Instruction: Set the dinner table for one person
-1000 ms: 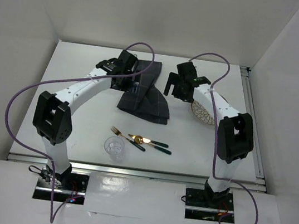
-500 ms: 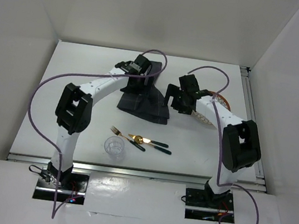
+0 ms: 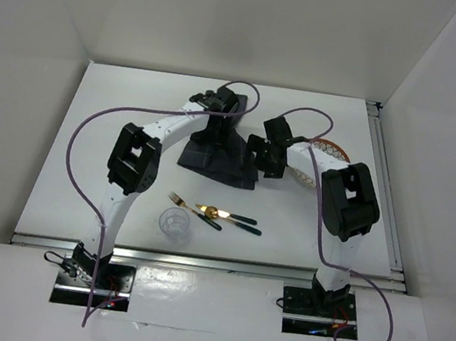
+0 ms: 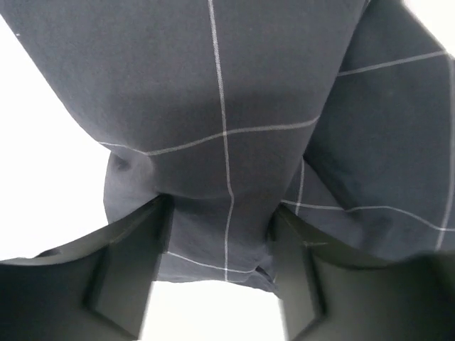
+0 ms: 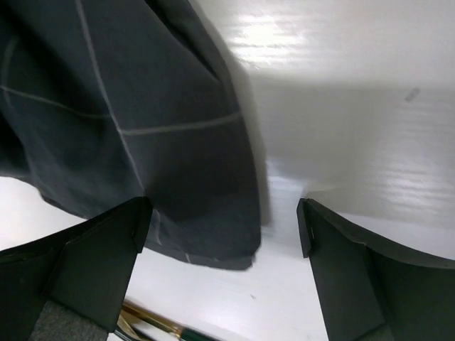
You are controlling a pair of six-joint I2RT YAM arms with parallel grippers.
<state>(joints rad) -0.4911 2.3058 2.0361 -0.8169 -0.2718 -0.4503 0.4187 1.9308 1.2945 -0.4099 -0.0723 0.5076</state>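
The tabletop (image 3: 107, 178) is a plain white rectangle filling the middle of the top view. Its long axis seems to run left to right, its long edges toward the arms and the back wall. White walls (image 3: 232, 25) close it in on three sides, and a metal rail (image 3: 384, 185) runs along its right edge.

Toward the near left stands a clear glass (image 3: 175, 223), upright, the white surface showing through it. Just beside it lie a fork (image 3: 176, 199) and a spoon (image 3: 211, 213), gold with dark green handles, pointing roughly left to right.

Further back, a dark grey checked placemat (image 3: 230, 158) lies rumpled. The left pincer (image 4: 219, 220) is down on its far part, fingers apart with a bunched fold filling the gap and touching both; whether it is squeezed tight I cannot tell. The right pincer (image 5: 224, 213) hangs at the placemat's right edge, fingers wide apart over the cloth's corner and bare white surface, holding nothing.

Right of that lies a patterned plate (image 3: 308, 179) with an orange rim, partly hidden by the right arm.
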